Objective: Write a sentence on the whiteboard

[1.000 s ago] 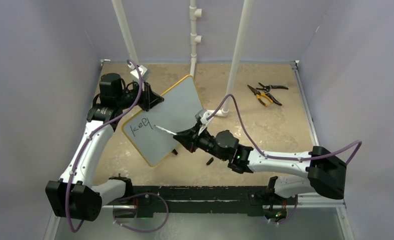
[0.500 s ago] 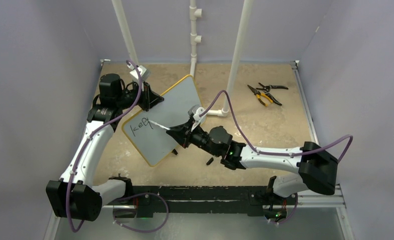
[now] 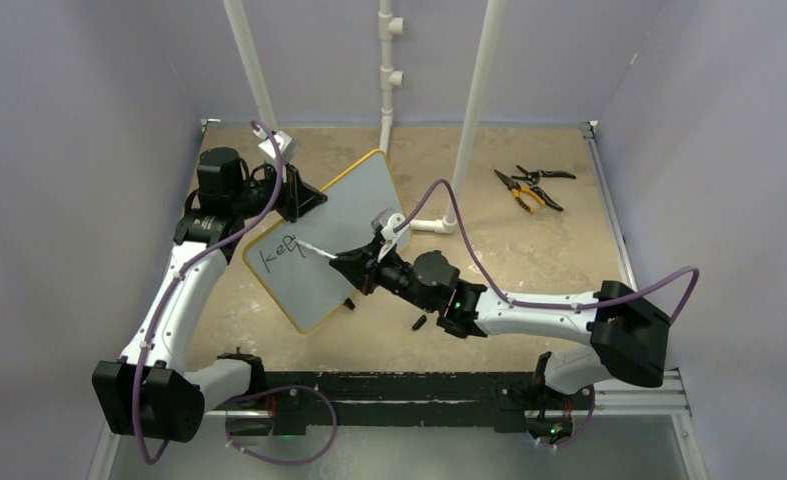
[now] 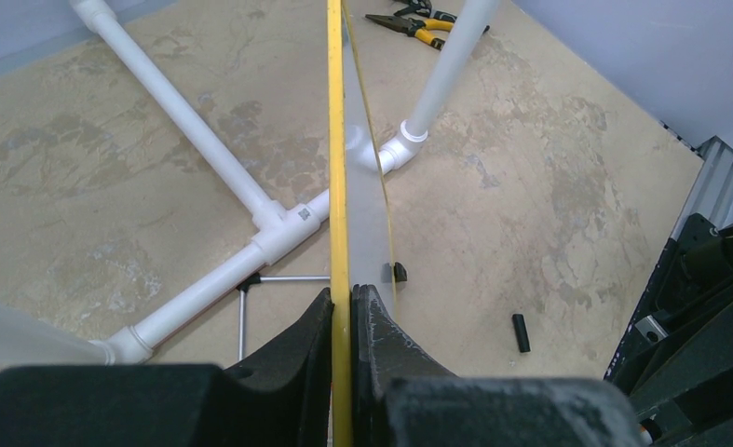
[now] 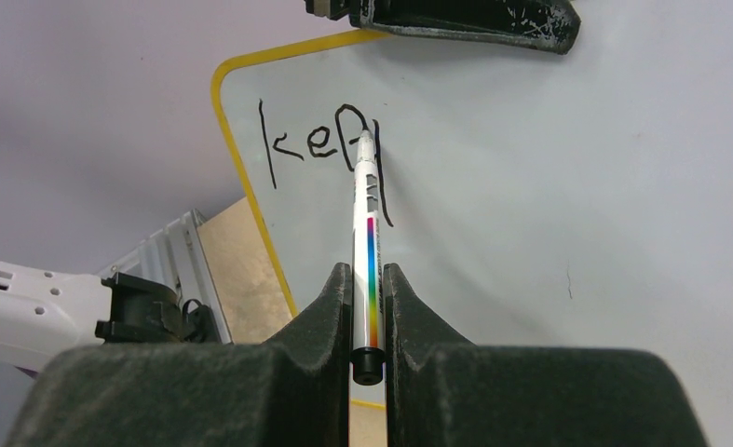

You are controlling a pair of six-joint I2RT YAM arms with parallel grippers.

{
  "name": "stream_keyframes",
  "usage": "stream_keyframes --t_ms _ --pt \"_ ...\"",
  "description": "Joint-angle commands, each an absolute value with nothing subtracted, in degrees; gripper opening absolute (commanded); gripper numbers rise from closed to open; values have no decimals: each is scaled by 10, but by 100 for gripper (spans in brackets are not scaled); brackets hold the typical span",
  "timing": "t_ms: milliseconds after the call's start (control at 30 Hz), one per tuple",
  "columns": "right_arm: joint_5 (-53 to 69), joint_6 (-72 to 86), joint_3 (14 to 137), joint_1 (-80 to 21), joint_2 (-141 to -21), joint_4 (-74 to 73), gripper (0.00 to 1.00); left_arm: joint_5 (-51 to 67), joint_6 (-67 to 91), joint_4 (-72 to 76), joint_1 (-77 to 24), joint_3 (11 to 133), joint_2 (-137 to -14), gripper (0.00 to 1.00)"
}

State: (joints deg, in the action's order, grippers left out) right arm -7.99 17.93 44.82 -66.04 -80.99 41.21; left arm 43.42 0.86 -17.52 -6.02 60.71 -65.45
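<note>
The whiteboard [image 3: 344, 225], pale grey with a yellow frame, stands tilted on the table. My left gripper [image 3: 304, 200] is shut on its top edge; in the left wrist view the yellow frame [image 4: 337, 140] runs between the closed fingers [image 4: 342, 303]. My right gripper [image 3: 354, 265] is shut on a white marker [image 5: 369, 233] with a rainbow stripe. Its tip touches the board at the last letter of the black writing [image 5: 320, 154], which reads "ke" plus a part-drawn letter. The writing also shows in the top view [image 3: 281, 250].
White PVC pipes [image 3: 389, 70] rise at the back and a pipe elbow [image 3: 447, 225] lies behind the board. Pliers and cutters [image 3: 529, 187] lie at the back right. A small black cap [image 3: 419, 322] lies on the table near my right arm.
My right gripper moved left toward the writing with the marker, whose tip went from right of the letters onto the third letter. The left arm and board held still.
</note>
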Motion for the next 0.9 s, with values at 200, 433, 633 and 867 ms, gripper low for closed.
stream_keyframes --t_ms 200,433,633,867 --pt "-117 177 481 -659 -820 417 0 451 -4 -162 -57 599 -650 0" --pt "-152 187 473 -659 -810 402 0 452 -4 -162 -56 599 -648 0" --pt "-170 199 468 -659 -807 390 0 452 -4 -162 -56 599 -646 0" --pt "-183 216 449 -659 -793 378 0 452 -5 -161 -56 599 -645 0"
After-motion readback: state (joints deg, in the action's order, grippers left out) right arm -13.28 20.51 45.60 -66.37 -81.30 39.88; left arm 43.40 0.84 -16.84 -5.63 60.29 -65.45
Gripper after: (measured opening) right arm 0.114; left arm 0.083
